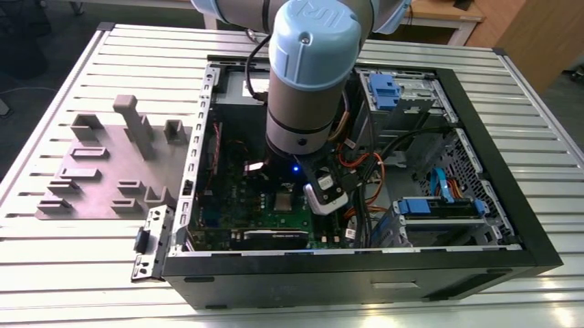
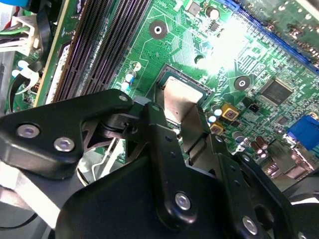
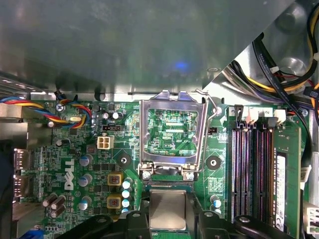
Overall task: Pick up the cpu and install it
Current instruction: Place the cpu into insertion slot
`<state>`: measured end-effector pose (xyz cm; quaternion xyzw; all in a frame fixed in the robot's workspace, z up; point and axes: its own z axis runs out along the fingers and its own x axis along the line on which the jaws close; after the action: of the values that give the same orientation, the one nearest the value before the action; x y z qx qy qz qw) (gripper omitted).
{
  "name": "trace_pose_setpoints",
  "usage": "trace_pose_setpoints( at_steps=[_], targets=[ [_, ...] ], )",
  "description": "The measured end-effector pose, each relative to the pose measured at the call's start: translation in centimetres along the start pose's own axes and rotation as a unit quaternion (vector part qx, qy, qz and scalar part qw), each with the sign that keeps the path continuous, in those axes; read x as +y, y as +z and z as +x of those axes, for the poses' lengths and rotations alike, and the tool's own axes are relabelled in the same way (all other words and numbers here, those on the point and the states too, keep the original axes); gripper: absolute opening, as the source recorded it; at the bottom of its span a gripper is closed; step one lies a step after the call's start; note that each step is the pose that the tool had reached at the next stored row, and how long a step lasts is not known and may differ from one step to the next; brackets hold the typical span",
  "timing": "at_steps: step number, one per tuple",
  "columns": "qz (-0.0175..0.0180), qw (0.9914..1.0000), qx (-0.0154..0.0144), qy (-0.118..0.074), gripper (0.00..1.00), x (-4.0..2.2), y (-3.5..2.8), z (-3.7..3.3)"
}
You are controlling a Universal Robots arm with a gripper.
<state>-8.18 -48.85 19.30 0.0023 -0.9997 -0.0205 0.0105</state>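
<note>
The gripper [image 3: 168,220] is closed narrow on the cpu [image 3: 168,206], one black finger [image 3: 135,222] against each of two opposite edges. The cpu sits low and centre in the first wrist view, over the socket opening on the green motherboard [image 3: 130,145], just below the silver socket bracket [image 3: 167,166], which stands flipped open. It is a small flat square with a plain, dull silvery-grey metal top and a thin pale rim. In the second wrist view the cpu [image 2: 179,99] lies mid-frame and catches a soft sheen, running down between the fingers [image 2: 159,144]. Dark memory slots [image 3: 251,169] lie at the upper left. In the exterior view the arm [image 1: 310,82] reaches down into the open computer case [image 1: 365,263].
</note>
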Motion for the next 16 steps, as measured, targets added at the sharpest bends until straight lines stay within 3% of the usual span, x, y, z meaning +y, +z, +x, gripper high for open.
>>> trace_pose_setpoints(
  at_steps=[2,3,11,13,15,16],
  targets=[
    [0.0000,1.00000,0.0000,0.000,0.40,0.00,0.00,0.00],
    [0.0000,1.00000,0.0001,0.000,0.47,0.00,-0.02,0.00],
    [0.0001,1.00000,0.0001,0.000,0.47,0.05,-1.13,0.03],
    [-0.0001,1.00000,0.0000,0.000,0.45,0.05,-1.13,0.02],
    [0.0000,1.00000,0.0001,0.000,0.33,0.05,-1.14,0.03],
    [0.0001,1.00000,0.0001,0.000,0.33,0.05,-1.15,0.03]
  ],
)
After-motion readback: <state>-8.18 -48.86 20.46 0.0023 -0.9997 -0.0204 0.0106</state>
